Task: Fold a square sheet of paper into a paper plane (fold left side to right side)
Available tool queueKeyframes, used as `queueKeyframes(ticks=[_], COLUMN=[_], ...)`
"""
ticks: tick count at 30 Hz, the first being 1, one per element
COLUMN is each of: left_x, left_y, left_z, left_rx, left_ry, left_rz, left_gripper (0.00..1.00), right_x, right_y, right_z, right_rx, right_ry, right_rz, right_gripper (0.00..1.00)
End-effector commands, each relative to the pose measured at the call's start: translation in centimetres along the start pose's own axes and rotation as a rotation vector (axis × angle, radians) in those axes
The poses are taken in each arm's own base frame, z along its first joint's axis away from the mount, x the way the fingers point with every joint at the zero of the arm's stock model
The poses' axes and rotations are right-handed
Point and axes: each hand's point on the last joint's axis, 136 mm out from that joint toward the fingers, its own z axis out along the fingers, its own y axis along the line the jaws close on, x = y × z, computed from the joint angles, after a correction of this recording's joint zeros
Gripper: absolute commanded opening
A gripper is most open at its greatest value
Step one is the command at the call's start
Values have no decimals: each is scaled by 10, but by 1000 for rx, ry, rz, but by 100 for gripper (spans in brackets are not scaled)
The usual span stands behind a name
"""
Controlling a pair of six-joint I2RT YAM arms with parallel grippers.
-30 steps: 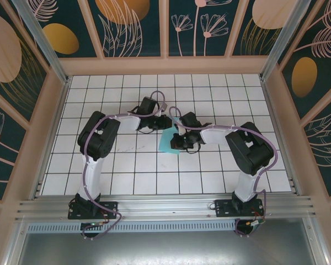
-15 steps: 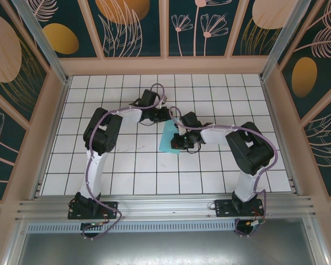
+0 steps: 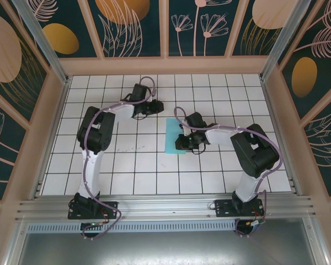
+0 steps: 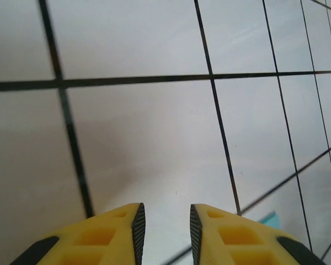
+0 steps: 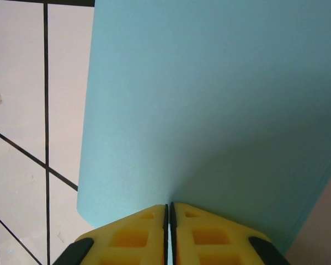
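**tilewatcher:** What changed since a second ago?

**me:** Mostly my left arm (image 3: 107, 113). It was right up against the paper (image 3: 172, 138), and now it's swung a little to the left, just clear of it. The left jaws went from nearly closed to a small gap. On the left wrist cam the yellow fingers (image 4: 121, 237) have nothing but tile between them, and a corner of the paper (image 4: 267, 219) peeks in low on the right. The sheet also looked lifted and skewed before; now it lies flatter, as a tall rectangle.

**tilewatcher:** And the right side?

**me:** My right arm (image 3: 226, 135) has barely moved. The right jaws sit at the paper's right edge, all but closed, and its fingertips are over the turquoise sheet (image 5: 209, 110).

**tilewatcher:** Where's the sheet on the desk?

**me:** About the middle of the white gridded desk (image 3: 127, 165), slightly right of centre. Around it are dark teal wall panels (image 3: 132, 27) with leaf and gold blob prints, and there's a metal rail (image 3: 165, 207) at the near edge.
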Motion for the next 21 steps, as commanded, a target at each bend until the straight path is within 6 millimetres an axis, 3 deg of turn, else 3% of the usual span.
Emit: queueKeyframes(ticks=[1, 5, 9, 14, 21], left_x=[-14, 23, 66, 99, 121], left_y=[-40, -50, -59, -71, -59], left_z=[-44, -68, -73, -59, -35], left_rx=[59, 129, 171, 186, 159], left_ry=[-93, -67, 0, 69, 131], left_rz=[72, 27, -8, -25, -53], left_gripper=[32, 32, 32, 30, 28], right_x=[-21, -58, -75, -80, -70], right_y=[20, 28, 7, -18, -29], right_z=[-25, -65, -88, -87, -71], right_rx=[-50, -95, -87, -82, -81], right_ry=[-106, -286, -378, -386, -324], right_rz=[-49, -55, 10, 117, 195], right_gripper=[22, 40, 53, 58, 60])
